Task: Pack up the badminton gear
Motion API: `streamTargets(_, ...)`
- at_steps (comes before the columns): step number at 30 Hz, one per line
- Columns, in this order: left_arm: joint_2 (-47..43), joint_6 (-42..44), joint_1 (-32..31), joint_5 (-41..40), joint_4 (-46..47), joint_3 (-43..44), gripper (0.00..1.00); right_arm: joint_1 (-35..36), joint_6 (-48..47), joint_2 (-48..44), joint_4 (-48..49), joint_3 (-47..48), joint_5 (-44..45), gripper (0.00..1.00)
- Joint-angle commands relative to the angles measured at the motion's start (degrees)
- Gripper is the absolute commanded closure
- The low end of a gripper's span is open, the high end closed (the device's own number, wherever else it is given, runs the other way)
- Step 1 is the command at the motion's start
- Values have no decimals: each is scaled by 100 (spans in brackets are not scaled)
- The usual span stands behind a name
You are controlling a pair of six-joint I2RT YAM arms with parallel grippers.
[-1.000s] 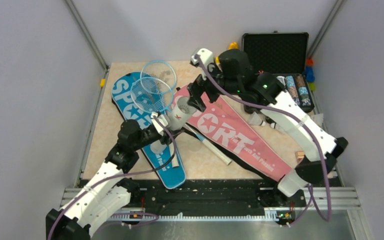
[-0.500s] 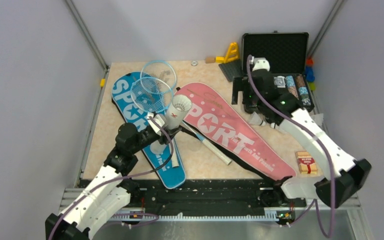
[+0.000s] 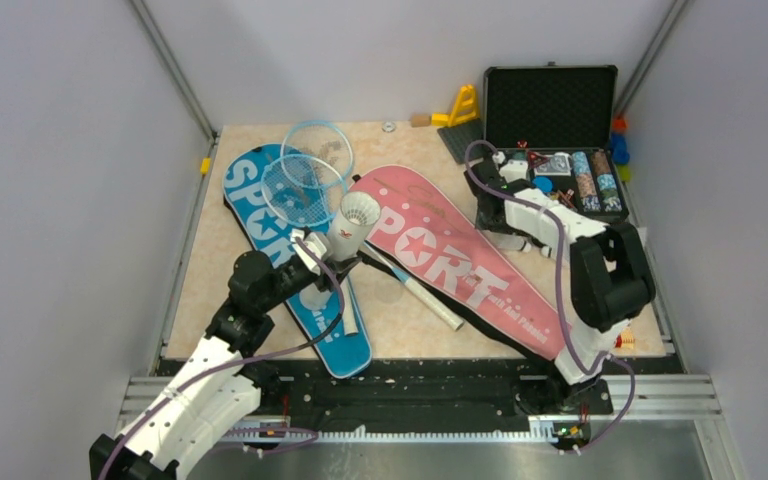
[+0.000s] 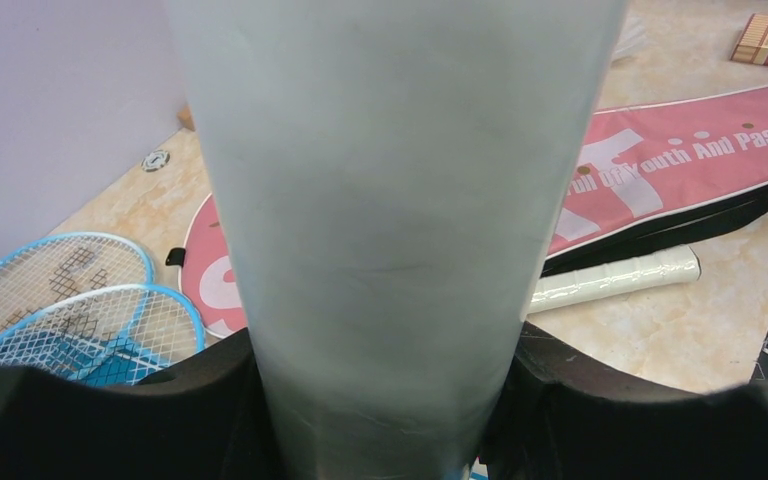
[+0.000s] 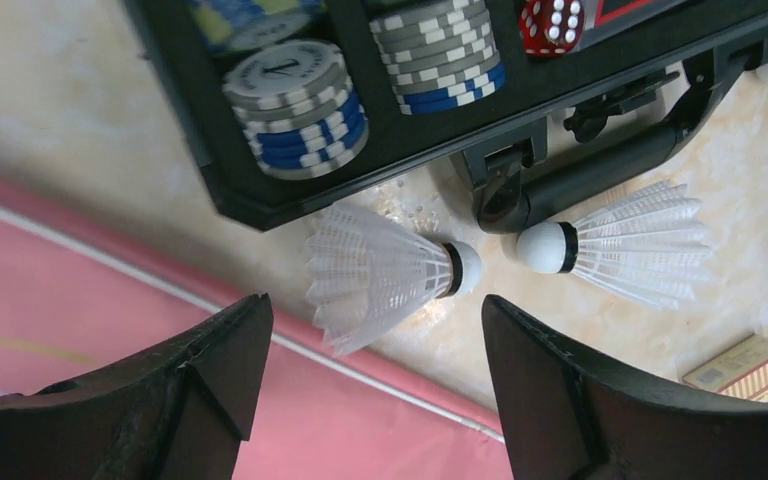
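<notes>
The white tube stands tilted above the counter, its open mouth leaning toward 1 o'clock. A white ribbed shape shows in the mouth, apparently a shuttlecock. The black poker chip case lies open at 2 o'clock on the counter, holding stacks of chips and red dice.

The left end effector is clamped on the tube's lower end, a black finger pressed against each side. The right end effector is spread wide and holds nothing. It hangs over a shuttlecock lying between the case's front edge and the pink cover. A second shuttlecock lies at its 3 o'clock, cork to cork.

Two blue-framed rackets rest on the blue cover at 11 o'clock.
</notes>
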Motion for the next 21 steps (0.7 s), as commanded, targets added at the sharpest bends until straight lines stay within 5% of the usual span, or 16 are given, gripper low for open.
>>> streamTargets(1,-83,-26,9,-77,281,0,72,-195,333,441,165,262,361,27)
streamTargets(5,-69,-26,9,-118,280,6,72,-233,395,690,22,265,518,44)
streamTargets(9,-71,-24,10,-154,272,8,72,-232,409,607,-251,326,745,89)
streamTargets(13,-65,-19,10,-116,280,-3,72,-220,-50,-453,-82,195,200,100)
streamTargets(21,-41,45,9,200,302,-19,72,-225,-1023,-2999,1498,-33,-5408,100)
